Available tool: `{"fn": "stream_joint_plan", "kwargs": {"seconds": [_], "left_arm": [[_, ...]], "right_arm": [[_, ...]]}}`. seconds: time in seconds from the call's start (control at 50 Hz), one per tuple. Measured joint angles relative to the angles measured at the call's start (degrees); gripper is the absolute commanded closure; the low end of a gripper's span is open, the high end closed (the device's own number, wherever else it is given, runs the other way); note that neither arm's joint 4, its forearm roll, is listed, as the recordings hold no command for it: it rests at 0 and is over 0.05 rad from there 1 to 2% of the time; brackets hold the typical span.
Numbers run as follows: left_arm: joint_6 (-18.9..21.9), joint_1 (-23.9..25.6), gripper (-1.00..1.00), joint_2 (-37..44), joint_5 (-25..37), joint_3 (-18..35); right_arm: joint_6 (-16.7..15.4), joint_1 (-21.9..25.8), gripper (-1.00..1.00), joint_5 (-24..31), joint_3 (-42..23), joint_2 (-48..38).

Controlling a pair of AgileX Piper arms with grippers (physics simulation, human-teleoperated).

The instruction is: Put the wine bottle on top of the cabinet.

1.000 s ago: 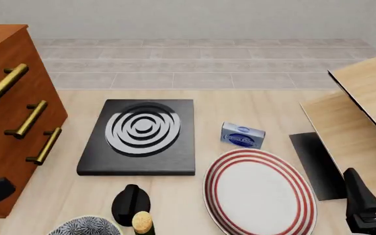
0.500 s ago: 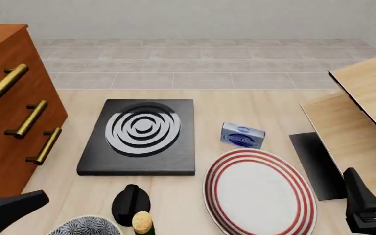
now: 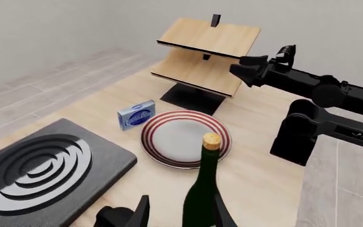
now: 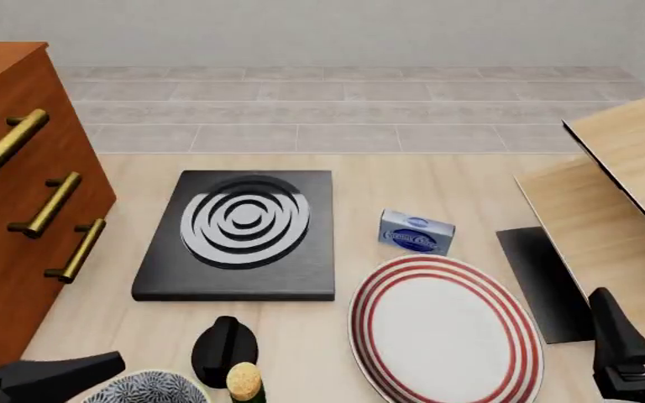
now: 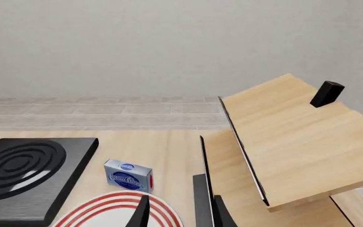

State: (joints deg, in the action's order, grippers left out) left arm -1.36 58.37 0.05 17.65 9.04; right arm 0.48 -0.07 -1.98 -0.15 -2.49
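The wine bottle (image 3: 200, 198), dark glass with a tan cork top (image 3: 211, 140), stands upright near the table's front edge. In the front view only its top (image 4: 244, 379) shows at the bottom. My left gripper (image 3: 181, 210) is open, and the bottle stands just ahead of its fingers, close to one of them. In the front view the left arm (image 4: 60, 375) lies low at the bottom left, left of the bottle. The reddish-brown cabinet (image 4: 9, 210) with brass handles stands at the far left. My right gripper (image 5: 178, 215) is open and holds nothing, low at the right (image 4: 625, 344).
A squat black knob (image 4: 224, 346) and a patterned bowl (image 4: 149, 389) sit right beside the bottle. Further back are a black hob plate (image 4: 238, 235), a red-striped plate (image 4: 446, 327) and a small blue box (image 4: 416, 232). Pale wooden shelving (image 4: 614, 193) stands at the right.
The left arm has slid rightwards along the front edge, from beside the cabinet towards the bowl and bottle. The right arm and all objects have stayed put.
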Motion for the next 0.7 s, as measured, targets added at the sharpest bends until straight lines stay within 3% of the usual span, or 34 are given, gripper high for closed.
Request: {"fn": "stream_joint_plan", "kwargs": {"seconds": [0.7], "left_arm": [[-0.77, 2.53, -1.00, 5.03, -9.49, -5.22]], "right_arm": [[0.00, 0.00, -1.00, -0.01, 0.00, -0.01]]}}
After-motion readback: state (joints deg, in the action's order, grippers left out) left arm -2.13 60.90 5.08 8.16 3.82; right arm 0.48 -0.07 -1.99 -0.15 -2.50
